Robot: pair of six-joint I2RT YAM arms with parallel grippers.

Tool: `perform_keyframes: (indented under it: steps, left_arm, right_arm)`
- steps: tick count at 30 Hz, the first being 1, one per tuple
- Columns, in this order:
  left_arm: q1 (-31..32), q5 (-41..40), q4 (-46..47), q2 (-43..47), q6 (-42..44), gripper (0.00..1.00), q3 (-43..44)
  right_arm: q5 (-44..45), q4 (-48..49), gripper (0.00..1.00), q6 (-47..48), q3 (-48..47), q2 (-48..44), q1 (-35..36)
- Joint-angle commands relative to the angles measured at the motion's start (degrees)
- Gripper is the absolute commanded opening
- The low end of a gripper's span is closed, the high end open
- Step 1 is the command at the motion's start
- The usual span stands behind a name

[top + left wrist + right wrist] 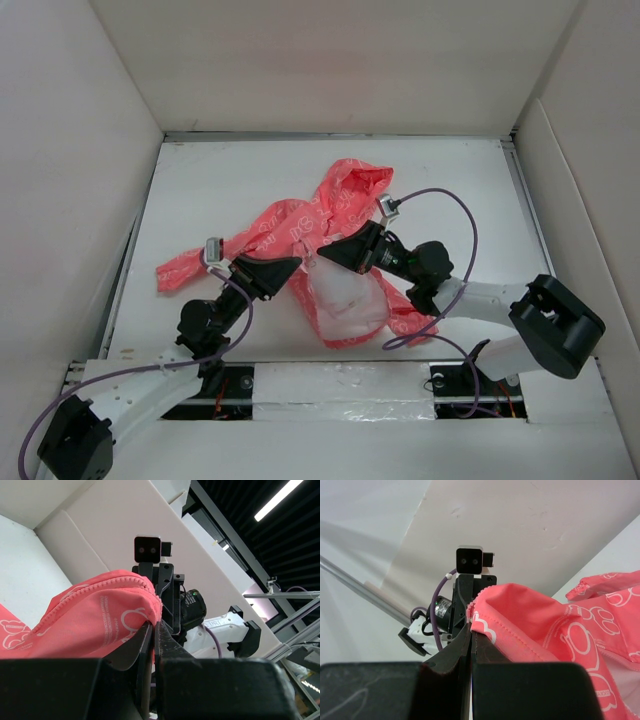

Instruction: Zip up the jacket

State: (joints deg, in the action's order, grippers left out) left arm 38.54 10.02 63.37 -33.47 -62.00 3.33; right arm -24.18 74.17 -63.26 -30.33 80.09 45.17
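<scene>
The coral-pink jacket point(340, 200) lies crumpled mid-table, its hood at the far side. The left gripper point(296, 264) and right gripper point(322, 250) meet at its middle, each with fingers pressed together, pinching a fabric edge.

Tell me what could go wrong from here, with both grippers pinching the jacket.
1. The left gripper and right gripper each hold only a thin edge of the jacket, so the fabric may slip out.
2. The grippers face each other closely, so they could collide.
3. The jacket lies crumpled; loose folds might snag the zipper.
</scene>
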Motion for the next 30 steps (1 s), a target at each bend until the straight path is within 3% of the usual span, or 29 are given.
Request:
perform_keyframes:
  steps: [1,30]
  left_arm:
    - [0.2,-0.4,3.9,1.0,0.7,0.0,-0.9]
    - [0.2,-0.7,8.2,-2.1,0.0,0.0,-1.5]
  right_arm:
    - [0.3,29.6,0.0,0.4,-0.7,-1.4,0.7]
    - [-0.1,29.6,0.0,0.3,0.4,-2.6,0.7]
